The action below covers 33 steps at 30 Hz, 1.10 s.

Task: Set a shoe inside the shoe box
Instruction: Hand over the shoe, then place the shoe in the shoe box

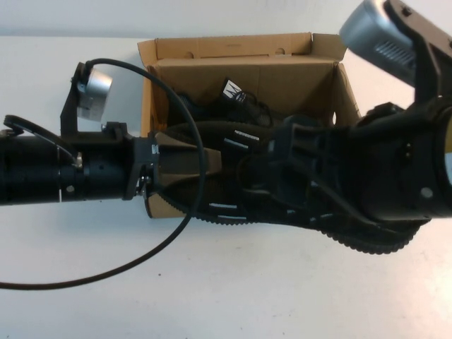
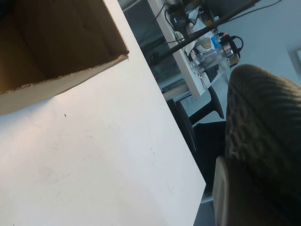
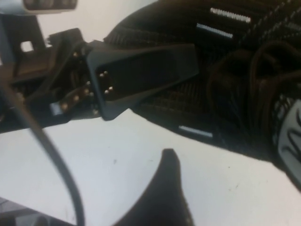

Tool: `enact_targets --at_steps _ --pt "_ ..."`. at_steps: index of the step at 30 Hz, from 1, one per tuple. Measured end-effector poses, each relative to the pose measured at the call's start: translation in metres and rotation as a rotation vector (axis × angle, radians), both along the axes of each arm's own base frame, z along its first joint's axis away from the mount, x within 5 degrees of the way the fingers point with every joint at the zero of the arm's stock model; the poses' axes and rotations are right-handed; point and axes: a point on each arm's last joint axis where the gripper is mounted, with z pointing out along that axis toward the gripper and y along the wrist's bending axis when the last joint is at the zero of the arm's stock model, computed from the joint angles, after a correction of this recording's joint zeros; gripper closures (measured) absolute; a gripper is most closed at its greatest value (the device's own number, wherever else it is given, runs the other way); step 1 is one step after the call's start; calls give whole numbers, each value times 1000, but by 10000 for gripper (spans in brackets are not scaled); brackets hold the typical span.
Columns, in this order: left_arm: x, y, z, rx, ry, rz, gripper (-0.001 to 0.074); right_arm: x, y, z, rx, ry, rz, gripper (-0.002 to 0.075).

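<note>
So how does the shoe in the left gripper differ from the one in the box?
The held shoe spans the shoe box's near wall; the other shoe rests inside, tongue label up. The left gripper clamps the held shoe's toe, the right gripper is open near its middle; nothing grips the other shoe. Both are black with laces.

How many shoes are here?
2: one shoe held over the shoe box's front edge by the left gripper; its mate lies inside.
</note>
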Motion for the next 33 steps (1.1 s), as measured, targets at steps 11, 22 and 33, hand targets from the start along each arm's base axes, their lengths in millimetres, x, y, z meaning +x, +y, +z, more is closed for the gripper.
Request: enact_targets --at_steps 11,22,33 --pt "-2 -1 1 -10 2 -18 589 16 12 -11 -41 -34 -46 134" --pt "-2 -1 1 -17 4 -17 589 26 25 -21 -46 -41 -42 203" --pt "-2 -1 1 -17 2 -22 589 28 27 -23 -73 -59 -31 713"
